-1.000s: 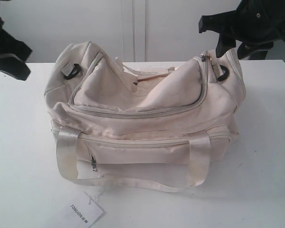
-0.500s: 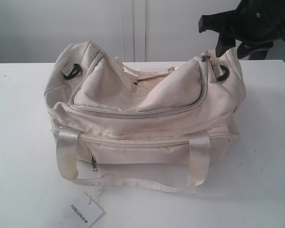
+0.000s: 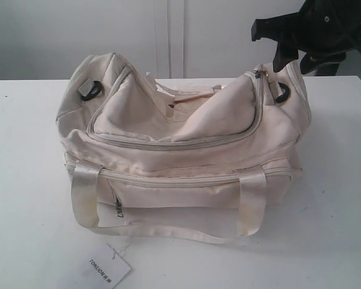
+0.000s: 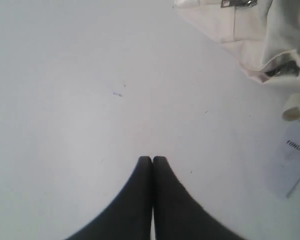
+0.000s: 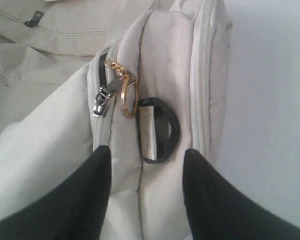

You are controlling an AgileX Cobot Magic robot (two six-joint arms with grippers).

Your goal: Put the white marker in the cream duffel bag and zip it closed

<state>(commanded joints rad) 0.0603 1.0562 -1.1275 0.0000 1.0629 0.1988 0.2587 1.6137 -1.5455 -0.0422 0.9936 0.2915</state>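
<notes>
The cream duffel bag (image 3: 180,150) lies across the middle of the white table, its curved top flap zip drawn round to the right end. The zip pull (image 5: 102,97) and gold keychain (image 5: 127,95) sit beside a black strap ring (image 5: 162,132). My right gripper (image 5: 146,157) is open, its fingers straddling that end of the bag just short of the ring; in the exterior view this right gripper (image 3: 292,62) hangs above the bag's right end. My left gripper (image 4: 152,159) is shut with nothing in it over bare table, away from the bag (image 4: 250,40). The white marker is out of view.
A white paper tag printed "TONIJON" (image 3: 106,269) lies at the table's front edge, tied to the bag, and the tag (image 4: 295,160) also shows in the left wrist view. A second black strap ring (image 3: 91,90) is at the bag's left end. A white wall stands behind.
The left arm, seen at the far left edge one second ago, has withdrawn out of the exterior view. The right arm and the bag have hardly moved.
</notes>
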